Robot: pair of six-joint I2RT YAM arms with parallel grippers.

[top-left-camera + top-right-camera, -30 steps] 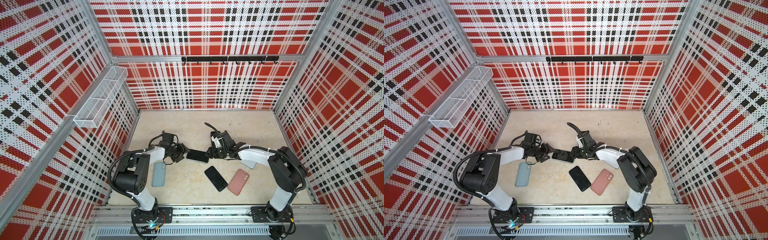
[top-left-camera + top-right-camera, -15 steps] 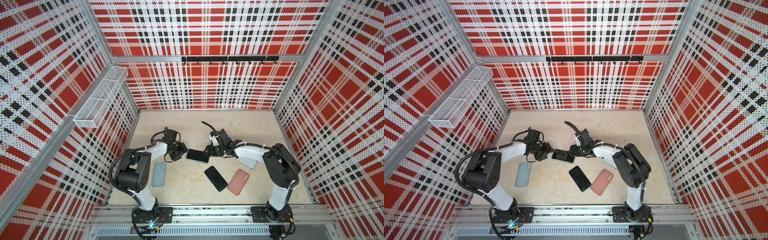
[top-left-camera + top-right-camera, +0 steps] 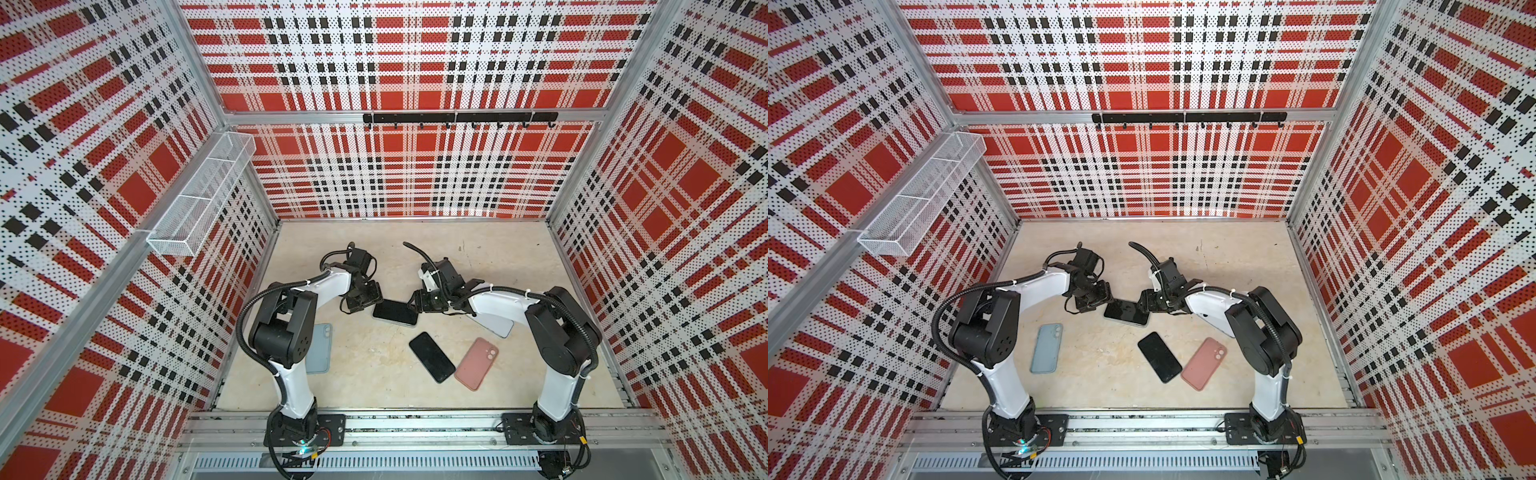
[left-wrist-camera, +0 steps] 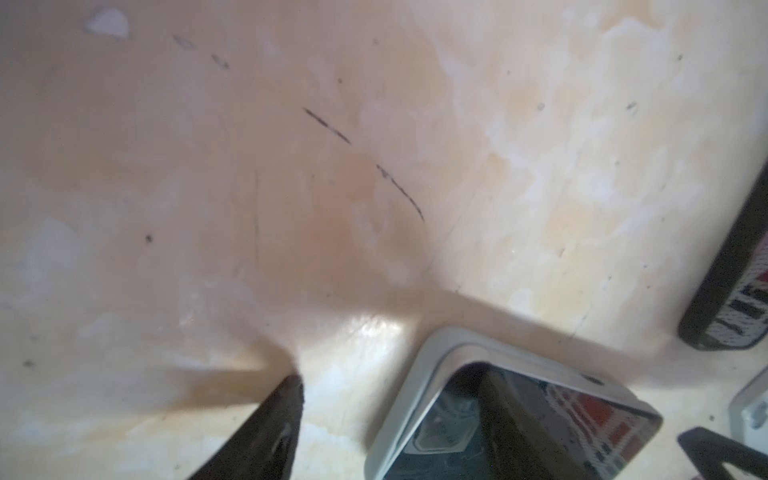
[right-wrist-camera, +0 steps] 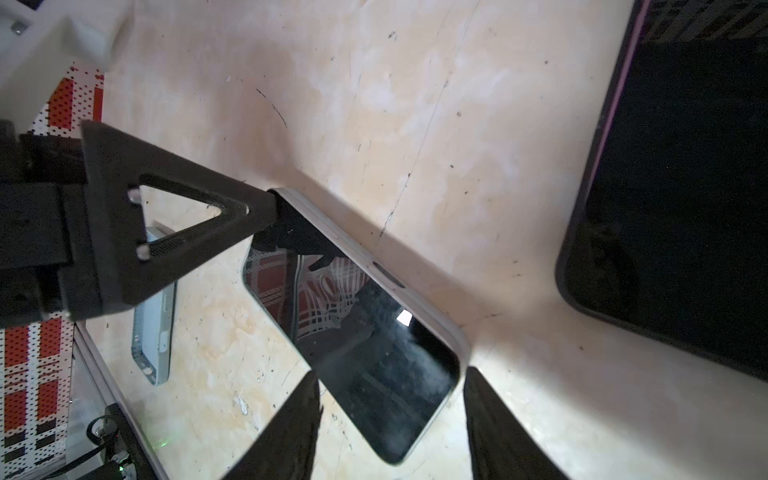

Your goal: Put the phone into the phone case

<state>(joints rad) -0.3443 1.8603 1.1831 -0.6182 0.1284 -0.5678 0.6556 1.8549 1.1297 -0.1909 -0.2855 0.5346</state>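
Done: phone (image 3: 395,312) sits inside pale case (image 4: 417,372).
Remaining: perhaps pressing corners home.
Left hand (image 3: 362,302): spread.
Right hand (image 3: 415,306): grip unclear.

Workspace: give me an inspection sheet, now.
Surface: beige table, scuffed.
Job's things: phone lying in light case, between the grippers; seating unclear.
Clutter: bare phone, pink case, blue case, white case partly under the right arm.
Grippers: left gripper open, one finger on the phone's corner; right gripper part open across its other end.
Cables: black hoses along both arms.
Surroundings: plaid walls, wire basket, hook rail.
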